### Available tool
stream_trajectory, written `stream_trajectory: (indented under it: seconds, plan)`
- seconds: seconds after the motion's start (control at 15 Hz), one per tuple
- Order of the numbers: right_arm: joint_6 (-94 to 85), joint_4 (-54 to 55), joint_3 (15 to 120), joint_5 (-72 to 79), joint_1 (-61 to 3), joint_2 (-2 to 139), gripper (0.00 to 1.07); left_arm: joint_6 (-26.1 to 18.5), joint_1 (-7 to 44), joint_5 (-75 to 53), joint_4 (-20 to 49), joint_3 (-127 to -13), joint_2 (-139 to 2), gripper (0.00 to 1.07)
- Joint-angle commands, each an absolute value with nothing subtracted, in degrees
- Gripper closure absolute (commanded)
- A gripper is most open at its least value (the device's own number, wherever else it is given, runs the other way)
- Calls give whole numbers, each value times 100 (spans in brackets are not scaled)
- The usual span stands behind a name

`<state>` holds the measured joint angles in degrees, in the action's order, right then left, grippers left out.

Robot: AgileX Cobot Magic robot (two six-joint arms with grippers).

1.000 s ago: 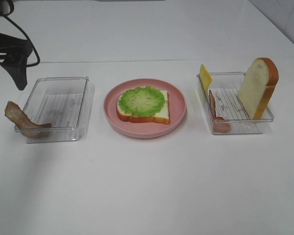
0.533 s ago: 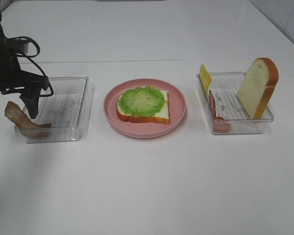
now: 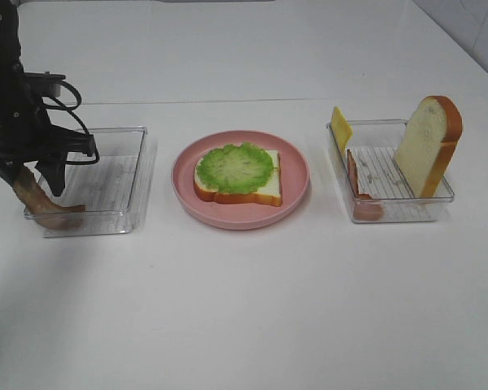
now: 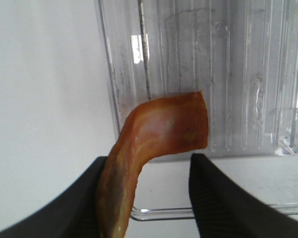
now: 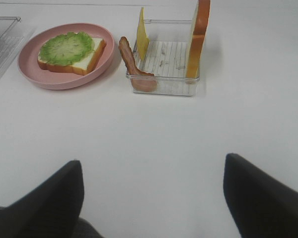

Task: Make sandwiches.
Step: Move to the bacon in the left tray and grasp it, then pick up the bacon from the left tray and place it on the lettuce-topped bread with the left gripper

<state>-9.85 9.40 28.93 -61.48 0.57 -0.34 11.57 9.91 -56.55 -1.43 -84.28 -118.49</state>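
A reddish-brown bacon strip [image 3: 45,213] [image 4: 164,124] hangs over the left end wall of the clear left tray [image 3: 138,175] [image 4: 238,74]. My left gripper [image 3: 37,188] [image 4: 151,163] is lowered around it, jaws half closed. The strip rests against one finger [image 4: 97,198], with a gap to the other. On the pink plate [image 3: 297,175] lies a bread slice [image 3: 260,191] topped with a lettuce leaf [image 3: 236,166]. My right gripper [image 5: 153,161] is open over bare table and is not in the exterior high view.
The clear right tray [image 3: 447,195] holds an upright bread slice [image 3: 427,146], a yellow cheese slice [image 3: 340,126] and another bacon strip [image 3: 358,183]. A black cable loops off the left arm [image 3: 8,106].
The left arm came down and in from the upper left onto the bacon strip. Its jaws narrowed around the strip. The right arm and the food on the plate stayed put.
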Motion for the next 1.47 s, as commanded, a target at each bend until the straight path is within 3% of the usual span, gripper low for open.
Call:
stream_trajectory:
  seconds: [0.07,0.2,0.33,0.6,0.87,1.0,1.07,1.27,1.47]
  plan:
    - [-1037,980,2876,-6096,97,-109,34,1215,974,-5609,-172,-8382,-11849,77]
    - [-1037,980,2876,-6096,97,-109,34,1215,974,-5615,-172,-8382,-11849,87]
    - [-1037,980,2876,-6096,97,-109,34,1203,974,-5626,-172,-8382,-11849,107]
    - [-1037,980,2876,-6096,97,-109,34,1077,974,-5672,46,-8503,-11711,107]
    - [-1037,980,2876,-6096,97,-109,34,556,974,-5667,1169,-9024,-11453,107]
    - [-1037,980,2876,-6096,97,-109,34,74,1008,-5609,2154,-9397,-11453,107]
    - [-1037,980,2876,-6096,97,-109,34,-367,1157,-5449,3008,-9723,-11459,107]
    - [-1037,980,2876,-6096,97,-109,34,-539,1450,-4962,3810,-9924,-11459,107]
    - [-1037,980,2876,-6096,97,-109,34,-556,1770,-4481,4102,-9952,-11522,107]
